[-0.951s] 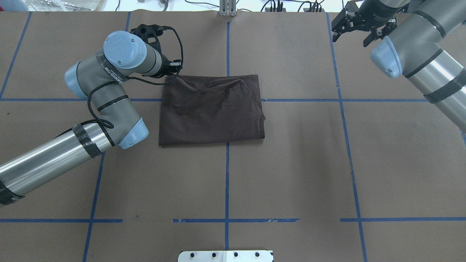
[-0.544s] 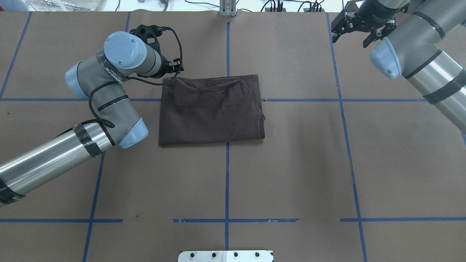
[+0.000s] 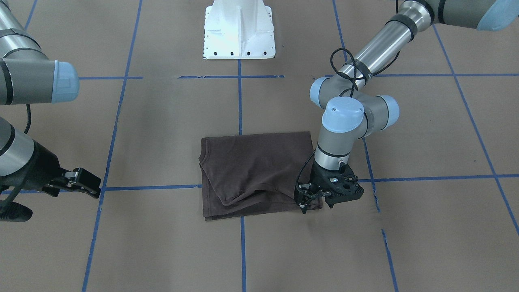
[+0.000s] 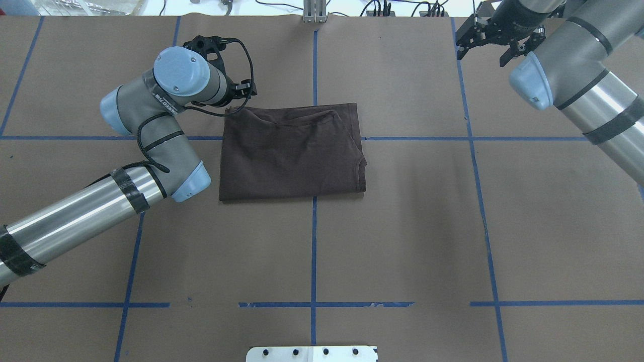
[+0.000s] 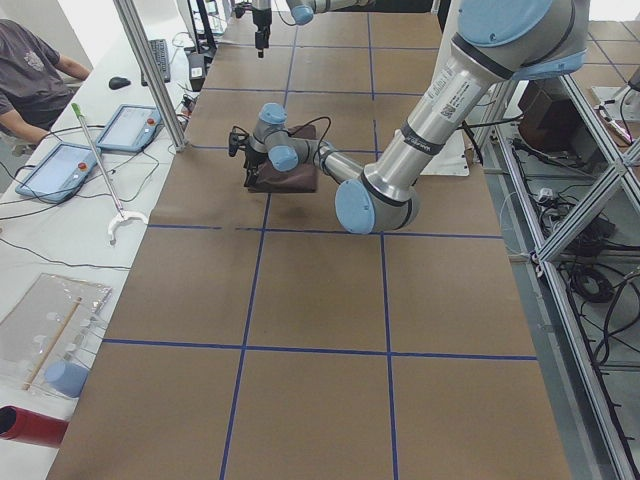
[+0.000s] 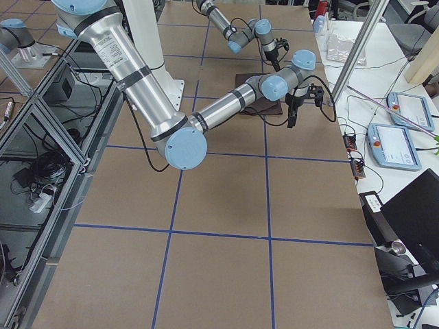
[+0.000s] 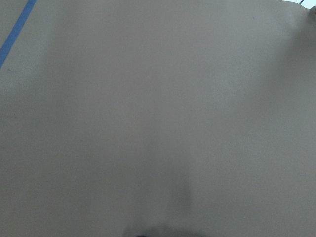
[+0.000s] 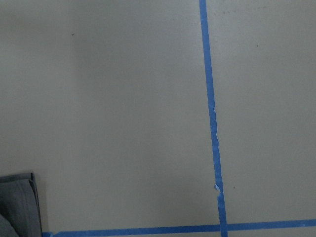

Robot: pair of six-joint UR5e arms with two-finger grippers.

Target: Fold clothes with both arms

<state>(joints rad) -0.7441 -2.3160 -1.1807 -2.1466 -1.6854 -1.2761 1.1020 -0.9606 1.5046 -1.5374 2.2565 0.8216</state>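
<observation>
- White pedestal base [image 4: 312, 353]: stands at the middle of the table's near edge.
- Table [image 4: 402, 241]: covered in brown paper and divided by a blue tape grid [image 4: 313, 251].
- T-shirt [image 4: 292, 156]: dark brown and folded into a flat rectangle. It lies on the centre tape line, in the far half of the table. A raised fold runs along its far edge.
- Left gripper [image 3: 311, 202]: points down, low at the T-shirt's far-left corner. Its fingers are wide open and not holding the cloth.
- Right gripper [image 4: 481, 54]: hangs near the table's far-right corner, well apart from the T-shirt. Its fingers are spread with nothing between them.
</observation>
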